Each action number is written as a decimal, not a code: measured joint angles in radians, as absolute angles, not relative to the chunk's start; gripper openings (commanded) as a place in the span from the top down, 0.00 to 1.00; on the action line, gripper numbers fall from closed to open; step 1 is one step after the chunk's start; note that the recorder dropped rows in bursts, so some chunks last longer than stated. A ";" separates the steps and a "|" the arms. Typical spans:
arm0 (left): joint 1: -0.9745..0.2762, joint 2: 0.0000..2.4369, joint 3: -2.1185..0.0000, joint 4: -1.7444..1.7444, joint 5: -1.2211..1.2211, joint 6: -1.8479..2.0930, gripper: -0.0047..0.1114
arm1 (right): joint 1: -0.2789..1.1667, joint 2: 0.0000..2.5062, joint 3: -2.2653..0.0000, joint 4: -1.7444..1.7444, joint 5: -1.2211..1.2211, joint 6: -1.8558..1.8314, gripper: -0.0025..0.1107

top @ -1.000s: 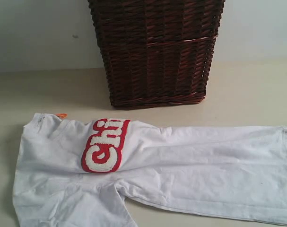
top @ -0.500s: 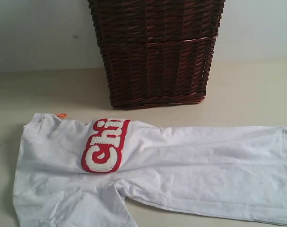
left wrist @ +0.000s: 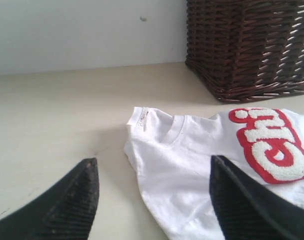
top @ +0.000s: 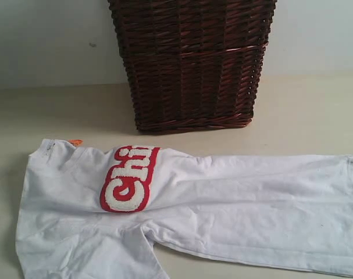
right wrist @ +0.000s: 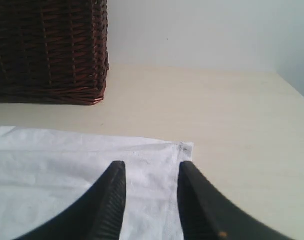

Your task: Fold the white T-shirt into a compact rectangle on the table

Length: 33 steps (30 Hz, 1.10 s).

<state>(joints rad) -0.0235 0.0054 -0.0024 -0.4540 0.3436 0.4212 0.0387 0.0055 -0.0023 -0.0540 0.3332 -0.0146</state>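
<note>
Exterior view, taken from the left side across: the white T-shirt (top: 223,197) lies wrinkled on the table (top: 304,110), stretched sideways, with its neck end at about 9 o'clock and its hem end at 3 o'clock. A small orange tag (top: 76,142) sticks out at the neck end's far corner, near 10 o'clock. Beside it come the fuzzy white letters (top: 128,177), outlined in red and turned on their side, with part of the word hidden in a fold. A sleeve runs out of the picture at about 7 o'clock. At 12 o'clock stands a dark brown wicker basket (top: 193,64) — near the shirt but apart from it.

Left wrist view: the left gripper (left wrist: 154,161) has its jaws spread wide with nothing between them. The collar (left wrist: 174,131) lies just beyond, and one finger seems to hang over the cloth, though contact is hard to judge.

Right wrist view: the right gripper (right wrist: 152,164) has its jaws apart by a narrower gap, poised at the hem corner (right wrist: 184,148) — white cloth shows between them, unclamped.
</note>
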 measured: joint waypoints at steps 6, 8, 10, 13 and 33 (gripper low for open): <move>-0.023 0.005 -0.002 -0.454 0.344 0.421 0.43 | 0.039 0.005 -0.002 -0.055 0.333 -0.015 0.66; -0.023 0.005 -0.002 -0.454 0.344 0.421 0.43 | 0.039 0.005 -0.002 -0.055 0.333 -0.015 0.66; -0.023 0.005 -0.002 -0.454 0.344 0.421 0.43 | 0.039 0.005 -0.002 -0.055 0.333 -0.016 0.66; -0.023 0.005 -0.002 -0.454 0.344 0.421 0.43 | 0.039 0.005 -0.002 -0.055 0.333 -0.016 0.66; -0.023 1.354 -0.914 -0.441 1.193 0.758 0.42 | 0.039 0.005 -0.002 -0.050 0.333 -0.016 0.66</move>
